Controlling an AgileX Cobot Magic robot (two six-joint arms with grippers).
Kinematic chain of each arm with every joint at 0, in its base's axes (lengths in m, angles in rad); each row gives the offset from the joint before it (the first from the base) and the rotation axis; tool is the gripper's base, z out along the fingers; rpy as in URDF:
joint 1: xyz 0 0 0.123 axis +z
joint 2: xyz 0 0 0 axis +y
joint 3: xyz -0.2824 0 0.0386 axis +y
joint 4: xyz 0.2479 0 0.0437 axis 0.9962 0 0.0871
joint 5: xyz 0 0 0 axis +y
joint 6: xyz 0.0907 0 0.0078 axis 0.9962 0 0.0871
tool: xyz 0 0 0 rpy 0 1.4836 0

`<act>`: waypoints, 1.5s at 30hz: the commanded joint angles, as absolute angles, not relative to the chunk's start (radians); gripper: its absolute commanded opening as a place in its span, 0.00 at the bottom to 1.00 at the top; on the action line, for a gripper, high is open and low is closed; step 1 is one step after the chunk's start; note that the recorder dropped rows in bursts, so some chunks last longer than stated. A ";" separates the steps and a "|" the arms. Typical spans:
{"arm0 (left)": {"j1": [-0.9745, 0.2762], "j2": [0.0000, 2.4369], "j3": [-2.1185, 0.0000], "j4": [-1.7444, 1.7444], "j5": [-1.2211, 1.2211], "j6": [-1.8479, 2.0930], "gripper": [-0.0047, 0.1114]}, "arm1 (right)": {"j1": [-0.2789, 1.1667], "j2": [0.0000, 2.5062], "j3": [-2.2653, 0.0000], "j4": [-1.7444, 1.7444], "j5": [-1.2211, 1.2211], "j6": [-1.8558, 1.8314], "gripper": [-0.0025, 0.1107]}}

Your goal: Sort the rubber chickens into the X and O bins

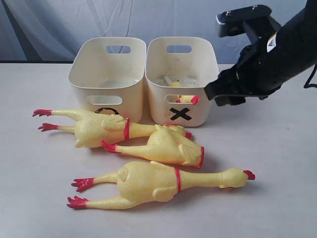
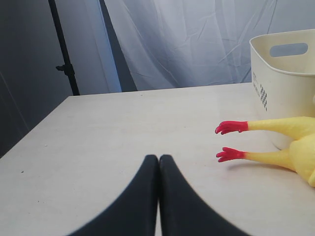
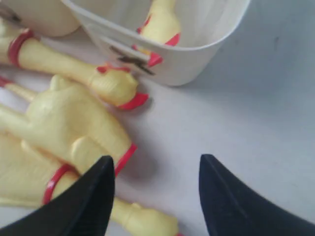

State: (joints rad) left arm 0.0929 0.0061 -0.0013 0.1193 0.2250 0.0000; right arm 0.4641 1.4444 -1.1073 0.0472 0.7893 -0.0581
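Right wrist view: right gripper (image 3: 155,164) has its fingers apart with nothing between them, hanging over bare table (image 3: 256,113). Headless chicken body (image 3: 74,118) lies closest, its red-ringed neck end just beside one finger. X bin (image 3: 197,64) sits ahead of the gripper with the loose head (image 3: 162,24) already inside. The head of the back chicken (image 1: 99,126) lies between that body and the bin wall.

In the exterior view this gripper is up beside the X bin's far side, well above the table. O bin (image 1: 106,69) and front chicken (image 1: 148,181) are further from it.

Left gripper (image 2: 158,164) has its fingers pressed together, empty, well above the table, with red chicken feet ahead of it and off to one side.

Step, as I read it: one piece sorted, three to go, and the right arm is drawing back empty from the X bin. The headless body is the likely next target, probably bound for X. Next move calls for closing the empty right gripper while still well above the table, then moving off to the right.
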 commanded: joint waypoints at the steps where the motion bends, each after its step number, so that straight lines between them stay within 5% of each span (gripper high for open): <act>1: 0.097 0.000 0.000 0.112 0.216 0.000 0.04 | 0.462 1.436 -1.111 0.192 0.897 -0.203 0.46; 4: 0.097 0.000 0.000 0.112 0.216 0.000 0.04 | 0.462 1.436 -1.111 0.196 0.945 -0.217 0.43; 10: 0.097 0.000 0.000 0.112 0.216 0.000 0.04 | 0.462 1.436 -1.103 0.211 0.963 -0.217 0.13; 14: 0.097 0.000 0.000 0.112 0.216 0.000 0.04 | 0.462 1.430 -1.086 0.214 0.964 -0.217 0.02; 37: 0.097 0.000 0.000 0.107 0.203 0.000 0.04 | 0.462 1.055 -0.844 0.350 0.947 -0.208 0.01; 45: 0.097 0.000 0.000 -0.063 -0.055 0.000 0.04 | 0.462 0.947 -0.762 0.345 0.947 -0.210 0.01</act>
State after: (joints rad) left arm 0.0929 0.0061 -0.0013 0.0000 0.0573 0.0000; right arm 0.4641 0.9852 -0.7820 0.3430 0.9531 -0.2064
